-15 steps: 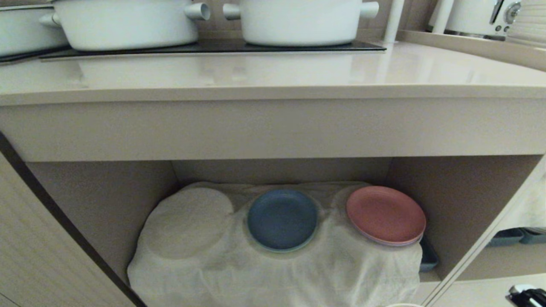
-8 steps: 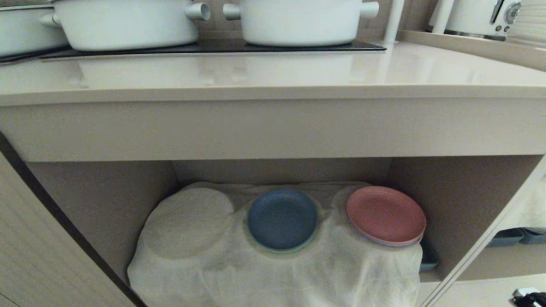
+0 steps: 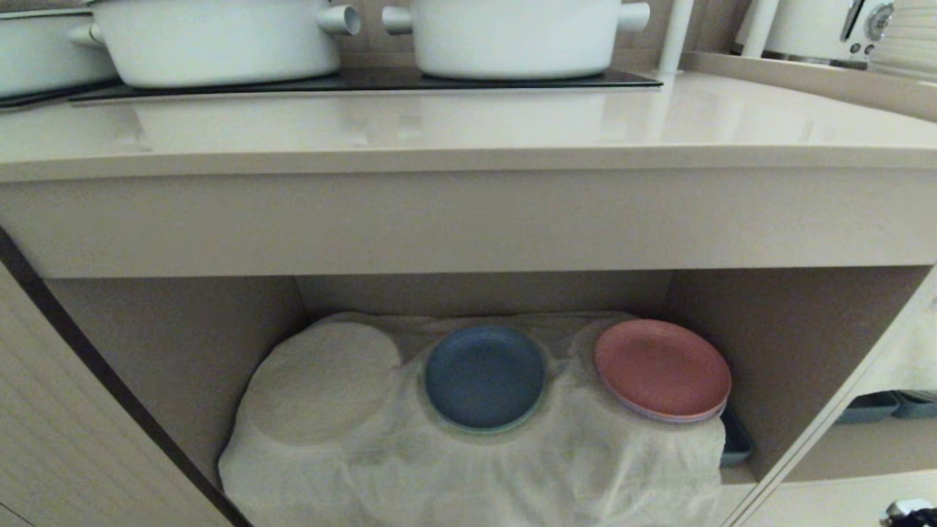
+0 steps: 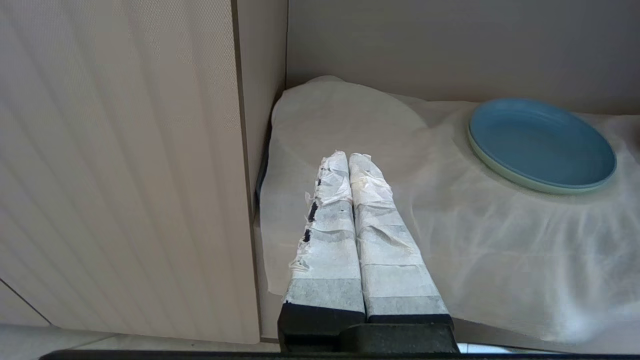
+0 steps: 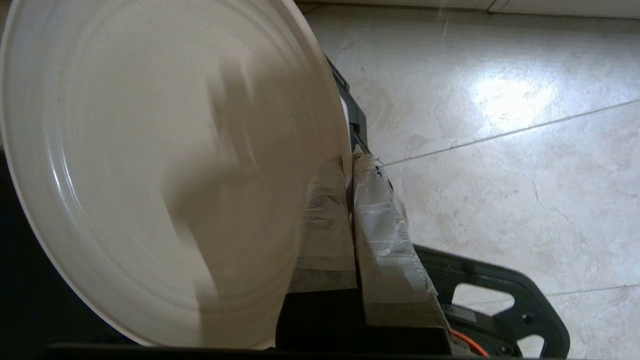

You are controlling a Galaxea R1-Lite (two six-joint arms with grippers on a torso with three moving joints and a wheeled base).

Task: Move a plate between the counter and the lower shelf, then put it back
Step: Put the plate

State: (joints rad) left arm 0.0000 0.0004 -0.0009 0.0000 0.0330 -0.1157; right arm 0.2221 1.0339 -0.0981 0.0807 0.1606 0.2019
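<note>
My head camera looks forward and down at the tabletop (image 3: 468,124) edge and into the lower shelf (image 3: 468,439) beneath. My left wrist camera sits close behind its pincer (image 4: 350,157), facing into that shelf; both share the blue plate (image 3: 484,377). My right wrist camera faces the floor (image 5: 500,150).

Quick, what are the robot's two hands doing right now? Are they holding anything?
Left gripper: closed, holding nothing, by the cloth on the lower shelf.
Right gripper: closed on the plate's rim.
</note>
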